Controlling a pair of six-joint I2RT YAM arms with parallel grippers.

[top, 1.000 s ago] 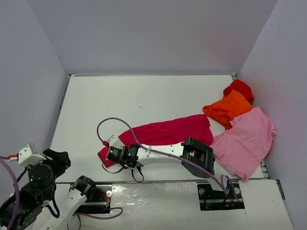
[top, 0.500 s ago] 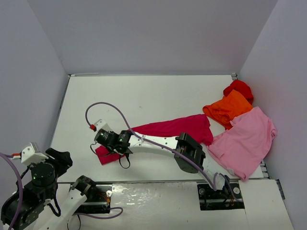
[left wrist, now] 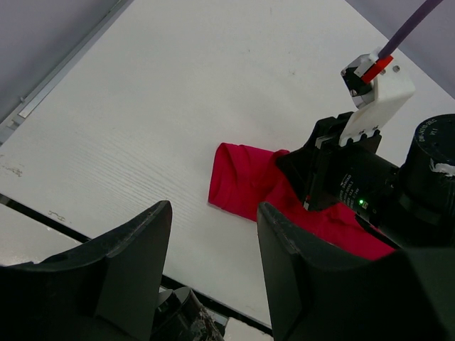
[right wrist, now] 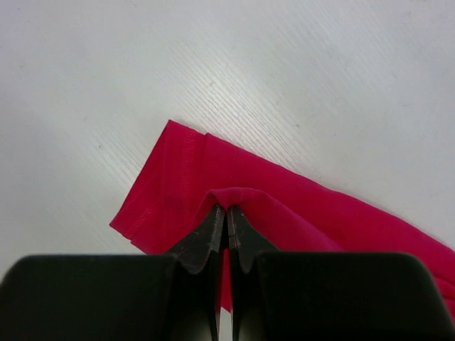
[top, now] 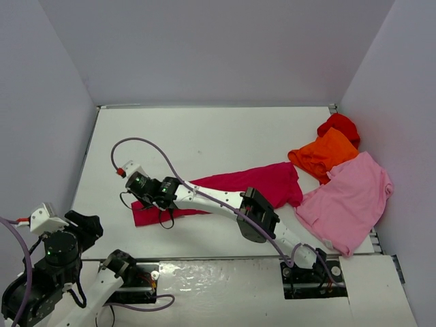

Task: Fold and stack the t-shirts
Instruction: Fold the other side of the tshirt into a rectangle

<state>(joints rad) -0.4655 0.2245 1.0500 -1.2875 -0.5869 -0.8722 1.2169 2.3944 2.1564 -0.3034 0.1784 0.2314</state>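
Right gripper (right wrist: 227,215): travelled left, jaws clamped on crimson-magenta t-shirt (right wrist: 306,217) fold, stretching it flat; left gripper (left wrist: 213,213): apart, empty.

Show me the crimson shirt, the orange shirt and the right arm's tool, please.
crimson-magenta cloth t-shirt (top: 267,180): overhead view, middle of its wide end.
orange cloth t-shirt (top: 323,155): overhead view, centre of the crumpled heap.
right tool (right wrist: 227,212): right wrist view, between its fingertips, pinched on the crimson shirt's fold.
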